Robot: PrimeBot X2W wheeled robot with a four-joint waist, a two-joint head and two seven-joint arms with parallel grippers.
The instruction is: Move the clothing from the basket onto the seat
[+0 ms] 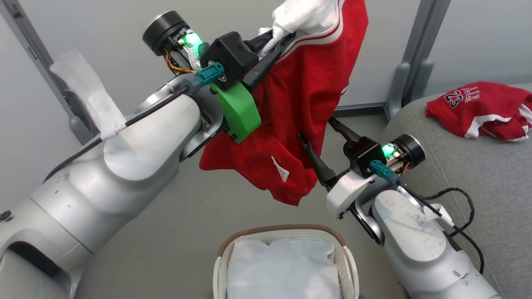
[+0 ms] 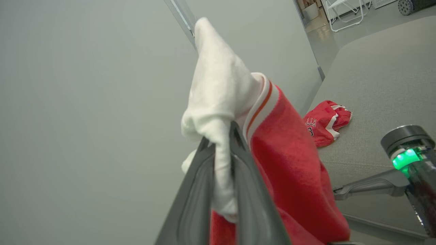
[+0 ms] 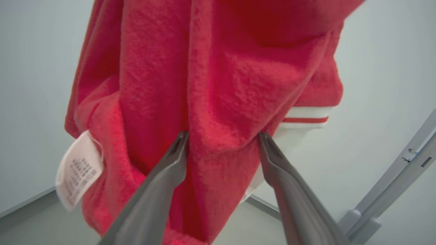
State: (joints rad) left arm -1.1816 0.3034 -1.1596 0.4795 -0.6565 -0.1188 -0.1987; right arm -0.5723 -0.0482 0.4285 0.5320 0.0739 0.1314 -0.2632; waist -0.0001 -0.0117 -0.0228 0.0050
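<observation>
Presently the left gripper (image 1: 277, 39) has its jaws clenched on a bunched white panel of a red garment (image 1: 299, 95). It holds the garment aloft above the basket (image 1: 232, 241), apart from the seat (image 1: 478, 174). The right gripper (image 1: 316, 128) stands with jaws released, astride a hanging fold without pinching it. Risk: the hold takes only a narrow bunch of cloth and may slip in the carry, dropping the piece to the floor (image 1: 183, 232); the open jaws could also snag the fold. Count: two garments, one aloft and a second garment (image 1: 482, 108) lying on the seat. One basket, its visible part showing one white liner (image 1: 282, 265); one seat; two grippers.
</observation>
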